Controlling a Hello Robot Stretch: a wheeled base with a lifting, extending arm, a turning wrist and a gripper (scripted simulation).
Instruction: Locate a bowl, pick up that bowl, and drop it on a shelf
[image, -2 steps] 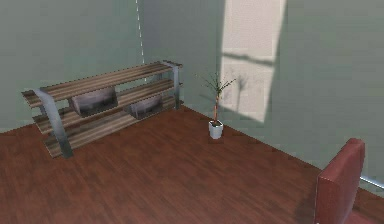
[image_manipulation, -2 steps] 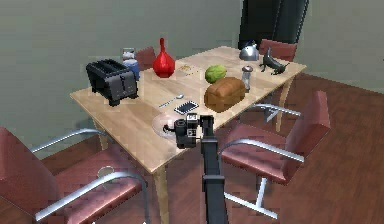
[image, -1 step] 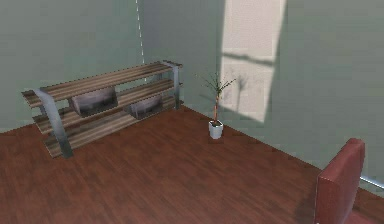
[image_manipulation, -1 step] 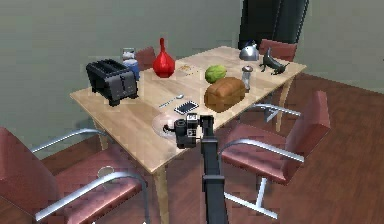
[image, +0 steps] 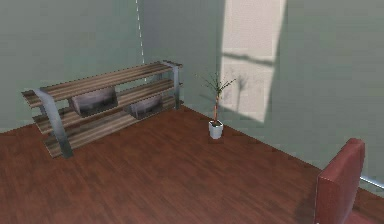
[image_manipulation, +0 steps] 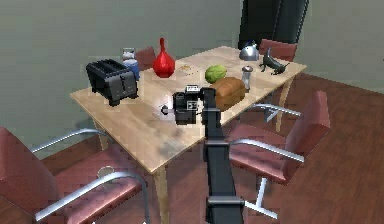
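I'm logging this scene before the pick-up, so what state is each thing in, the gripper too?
Gripper: seen against the table, cannot tell whether it holds anything.
Red vase: upright on the table.
Toaster: upright on the table.
Bread loaf: lying on the table beside the arm.
Potted plant: upright on the floor.
Shelf: standing, boxes on its middle and bottom boards.

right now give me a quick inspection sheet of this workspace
surface: wooden table, far half crowded
job's things: wooden shelf by the wall; small pale blob mid-table, too small to name
clutter: black toaster, red vase, green round thing, bread loaf
gripper: above the table; cannot tell whether it holds anything
cables: nothing seen
surroundings: red chairs, potted plant, wood floor
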